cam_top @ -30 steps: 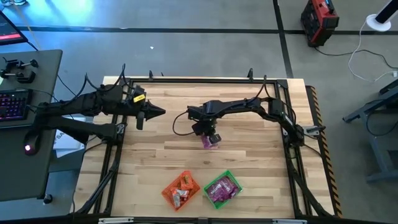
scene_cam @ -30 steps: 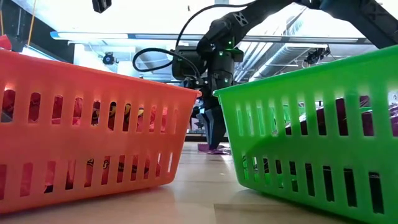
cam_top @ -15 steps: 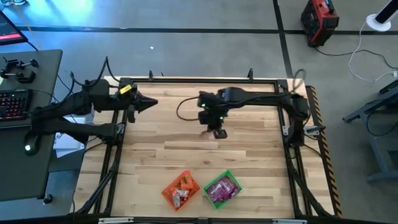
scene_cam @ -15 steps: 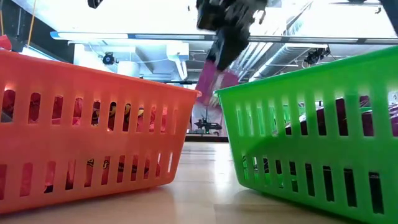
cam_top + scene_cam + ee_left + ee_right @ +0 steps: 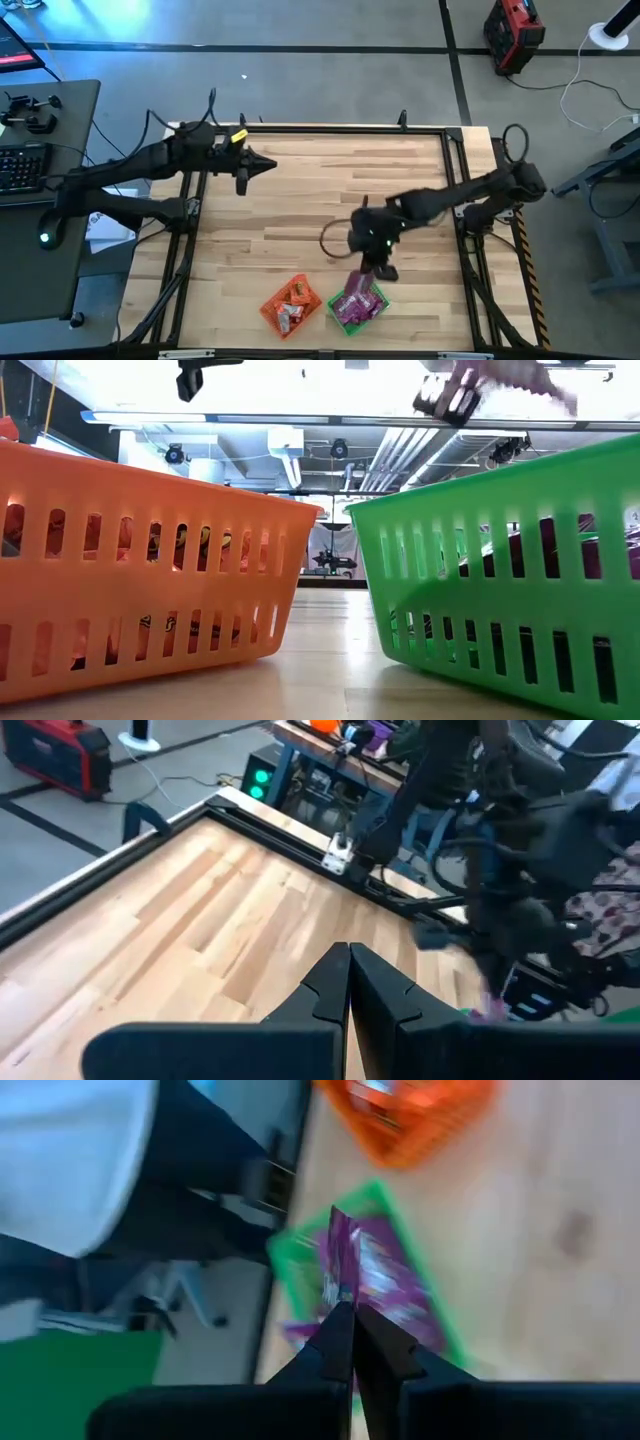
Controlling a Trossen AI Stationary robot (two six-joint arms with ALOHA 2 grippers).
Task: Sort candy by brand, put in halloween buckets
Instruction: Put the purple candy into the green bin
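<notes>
My right gripper (image 5: 374, 270) hangs just above the far rim of the green bucket (image 5: 358, 303), shut on a purple candy packet (image 5: 345, 1260). That bucket holds several purple packets; the orange bucket (image 5: 291, 305) to its left holds orange-red ones. Both buckets stand on the table near its near edge, and fill the low view as the orange bucket (image 5: 150, 560) and the green bucket (image 5: 500, 560). The right gripper (image 5: 450, 395) shows blurred above the green one. My left gripper (image 5: 262, 164) is shut and empty, raised over the table's far left part. My right gripper pinches the purple packet by one edge (image 5: 341, 1298) between its two fingertips, coming from above and slanting toward the near edge. The packet is lifted clear and sticks out past the fingertips over the green bucket (image 5: 290, 1270).
Bare wooden tabletop (image 5: 330, 190) lies between the two arms and the buckets. A black frame runs along the table's edges (image 5: 470, 260). The right arm's cable loops beside its wrist (image 5: 335, 235). A desk with a keyboard (image 5: 20, 165) stands left of the table.
My right gripper has lifted the purple packet off the middle of the table and carried it toward the near edge, where it now hangs over the green bucket. The left gripper has shifted slightly toward the far edge and stayed shut.
</notes>
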